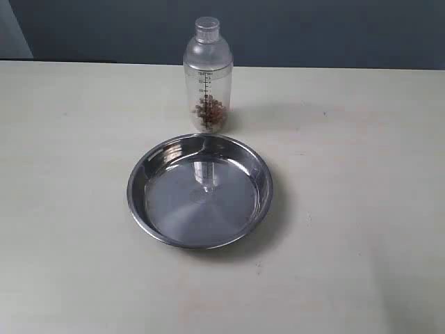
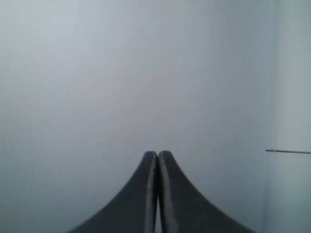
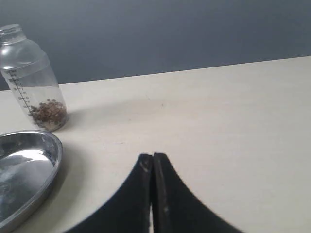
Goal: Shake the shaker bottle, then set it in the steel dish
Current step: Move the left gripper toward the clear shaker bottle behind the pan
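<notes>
Black scale marks (image 1: pixel 205 85), too small to read, line the shaker bottle (image 1: pixel 207 66).

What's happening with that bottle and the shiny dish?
Nothing is being handled right now. The shaker bottle stands upright on the table, close behind the steel dish, with brown grains in its bottom. The dish has nothing in it. The left gripper and the right gripper are both shut and hold nothing. The right one is over the table, apart from the bottle.
</notes>
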Robot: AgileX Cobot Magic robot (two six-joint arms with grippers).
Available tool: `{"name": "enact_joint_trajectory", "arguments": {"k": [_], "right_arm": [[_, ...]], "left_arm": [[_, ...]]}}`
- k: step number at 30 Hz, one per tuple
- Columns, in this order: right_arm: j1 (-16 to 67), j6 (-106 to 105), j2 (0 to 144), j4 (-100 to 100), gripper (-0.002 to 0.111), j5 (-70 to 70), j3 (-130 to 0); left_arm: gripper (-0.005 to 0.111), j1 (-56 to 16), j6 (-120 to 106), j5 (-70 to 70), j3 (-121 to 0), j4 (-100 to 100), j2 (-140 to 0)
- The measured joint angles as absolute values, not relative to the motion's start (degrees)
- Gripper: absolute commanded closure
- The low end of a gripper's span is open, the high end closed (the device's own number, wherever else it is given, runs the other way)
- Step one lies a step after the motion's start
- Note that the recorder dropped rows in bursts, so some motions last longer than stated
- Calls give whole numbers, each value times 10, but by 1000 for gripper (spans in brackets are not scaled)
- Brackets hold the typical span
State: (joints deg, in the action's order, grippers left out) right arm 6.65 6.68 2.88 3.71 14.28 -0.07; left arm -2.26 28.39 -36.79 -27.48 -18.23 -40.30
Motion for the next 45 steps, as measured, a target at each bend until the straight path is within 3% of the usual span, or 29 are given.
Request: {"name": "enact_joint_trajectory", "arguments": {"k": [5, 13, 16, 19, 33, 45], "right_arm": [[66, 67, 29, 37, 109, 143, -1], [66, 67, 29, 37, 109, 143, -1], [66, 67, 29, 37, 109, 143, -1], [66, 67, 29, 37, 109, 143, -1], [66, 67, 29, 37, 109, 143, -1], [66, 67, 29, 37, 109, 143, -1]], "left_arm": [[101, -23, 329, -457, -354, -250, -642], [74, -23, 369, -537, -435, -360, -845], [46, -23, 363, -543, -454, -372, -882], [1, -23, 328, -569, -474, -406, -904], [2, -23, 332, -682, -590, -457, -1094], [2, -27, 376, -662, -708, -419, -1203]]}}
